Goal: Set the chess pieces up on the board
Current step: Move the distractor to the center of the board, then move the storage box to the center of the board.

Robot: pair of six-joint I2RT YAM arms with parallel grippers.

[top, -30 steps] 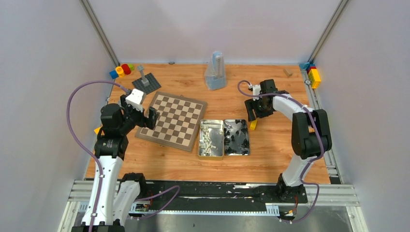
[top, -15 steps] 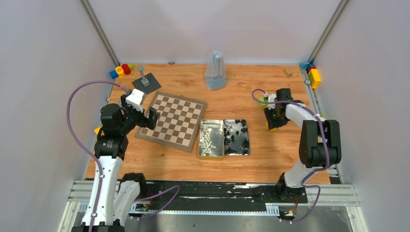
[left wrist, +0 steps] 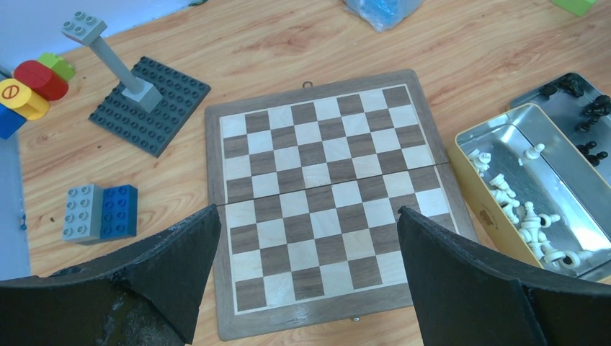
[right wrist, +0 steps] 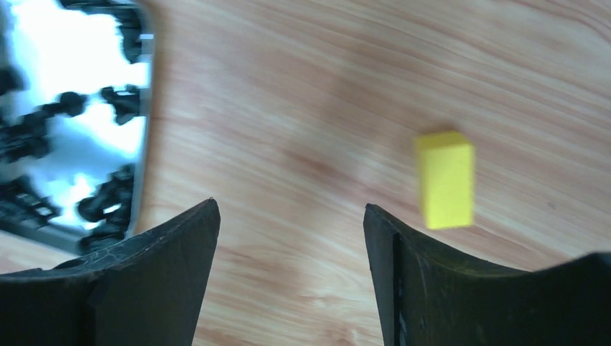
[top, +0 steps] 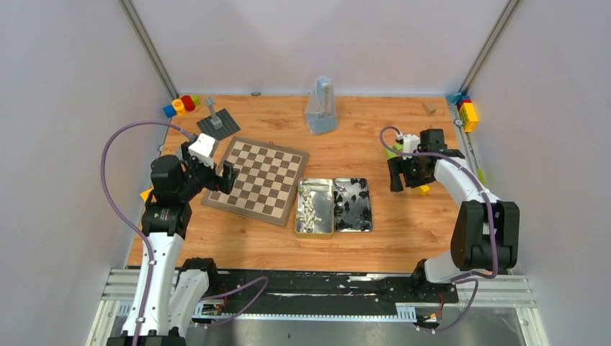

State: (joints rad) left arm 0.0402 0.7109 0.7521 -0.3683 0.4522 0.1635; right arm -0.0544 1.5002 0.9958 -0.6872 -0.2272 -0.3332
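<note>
The board (top: 256, 180) lies flat left of centre, its right edge near two tins. Cream chess pieces (left wrist: 529, 216) lie in the gold tin (left wrist: 481, 205), black chess pieces (right wrist: 119, 101) in the silver tin (right wrist: 146, 86). The left gripper (left wrist: 306, 213) hangs spread wide over the board's left edge. The right gripper (right wrist: 288, 209), fingers apart and holding nothing, hangs over bare wood between the silver tin's rim and a yellow block (right wrist: 445, 180).
</note>
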